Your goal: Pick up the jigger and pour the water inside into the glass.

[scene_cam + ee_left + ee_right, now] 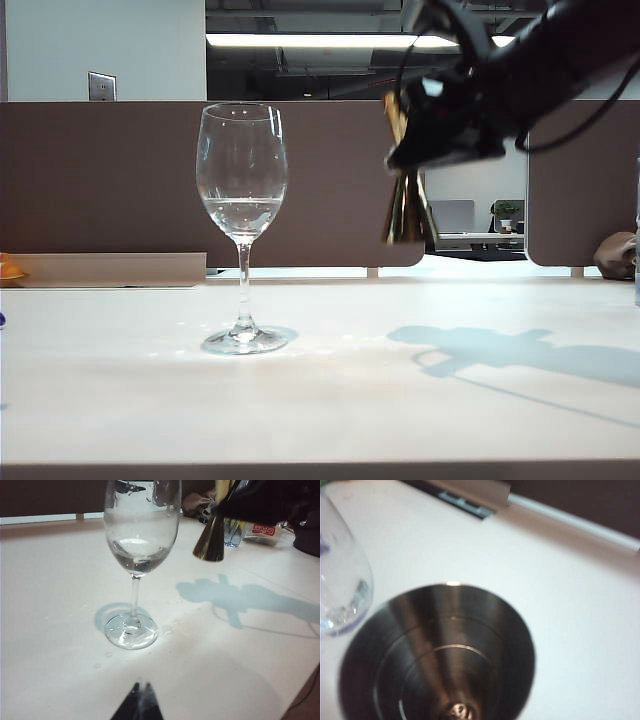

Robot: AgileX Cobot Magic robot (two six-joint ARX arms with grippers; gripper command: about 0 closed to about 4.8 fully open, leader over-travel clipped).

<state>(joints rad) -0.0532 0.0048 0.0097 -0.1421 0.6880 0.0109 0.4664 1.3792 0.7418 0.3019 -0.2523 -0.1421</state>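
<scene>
we see our right gripper (415, 150) up in the air to the right of the glass (242, 225), its fingers closed on the gold jigger (407, 205), which hangs clear of the counter (330, 400) with its lower cone pointing down. the glass stands upright on the counter, well apart from the jigger, with a shallow layer of water (241, 211) in its bowl. our left gripper (138, 705) is up above the counter; its fingers are shut on nothing. in the right wrist view we look into the jigger's open cone.
</scene>
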